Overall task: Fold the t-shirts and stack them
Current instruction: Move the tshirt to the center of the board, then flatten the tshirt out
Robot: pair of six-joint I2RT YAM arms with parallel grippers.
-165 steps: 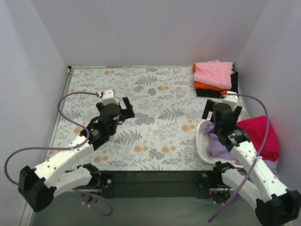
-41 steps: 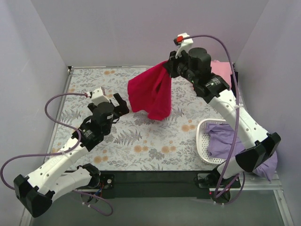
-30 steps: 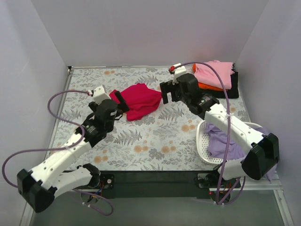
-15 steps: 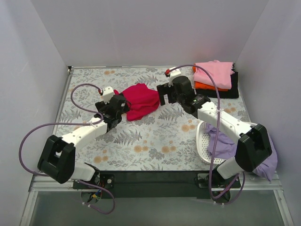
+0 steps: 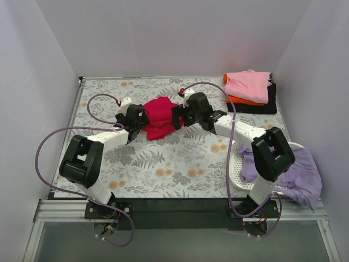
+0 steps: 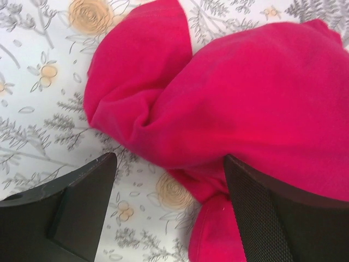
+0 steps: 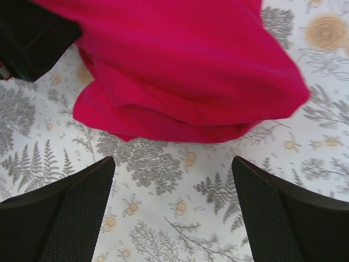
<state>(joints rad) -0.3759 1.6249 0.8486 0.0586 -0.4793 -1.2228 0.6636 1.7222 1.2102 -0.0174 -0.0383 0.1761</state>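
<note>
The crimson-red t-shirt lies crumpled on the floral table, centre-left; it fills the left wrist view and the top of the right wrist view. My left gripper is open at its left edge, a fold of red cloth between the fingers. My right gripper is open at its right edge, fingers over bare table just short of the cloth. A folded stack with the pink tee over orange and black sits back right. The lavender tee lies in the basket.
The white mesh basket stands at the front right. White walls close in the table on three sides. The arms' purple cables loop over the left and centre of the table.
The right arm carried the red tee from the basket, dropped it on the table centre-left and let go. Both grippers have since closed in on its two sides.
</note>
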